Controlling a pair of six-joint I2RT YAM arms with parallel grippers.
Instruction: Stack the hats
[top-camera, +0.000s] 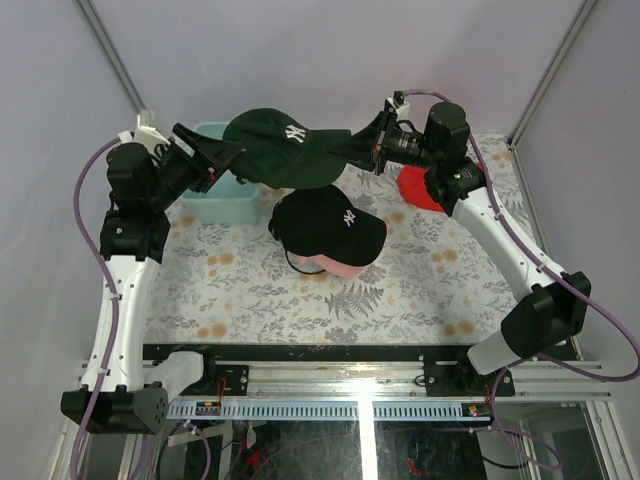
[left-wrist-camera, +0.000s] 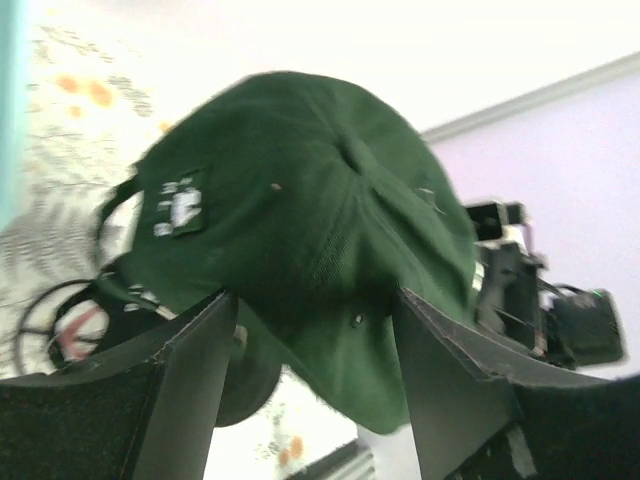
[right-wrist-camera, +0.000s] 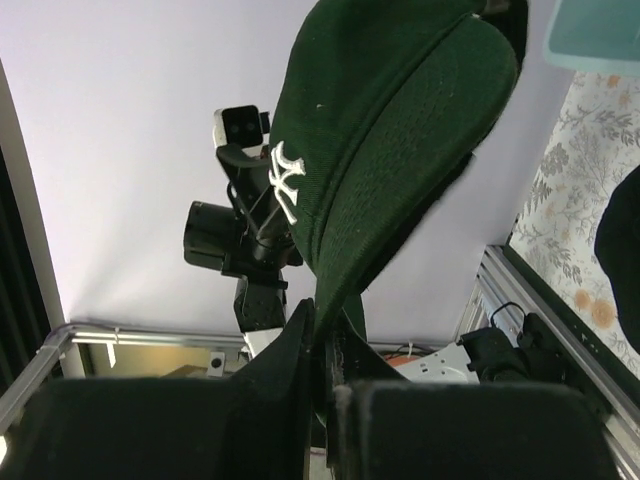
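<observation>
A dark green cap (top-camera: 285, 150) with a white logo hangs in the air between my two grippers, above the back of the table. My right gripper (top-camera: 372, 148) is shut on its brim, which the right wrist view shows pinched between the fingers (right-wrist-camera: 300, 370) with the cap (right-wrist-camera: 390, 120) above. My left gripper (top-camera: 225, 155) is at the cap's back. In the left wrist view its fingers (left-wrist-camera: 190, 360) stand wide apart with the crown (left-wrist-camera: 300, 200) between them. A black cap (top-camera: 330, 222) sits stacked on a light pink cap (top-camera: 340, 268) on the table below.
A mint-green tub (top-camera: 212, 195) stands at the back left, under my left arm. A bright red cap (top-camera: 418, 188) lies at the back right, under my right arm. The floral tablecloth (top-camera: 420, 290) covers the table.
</observation>
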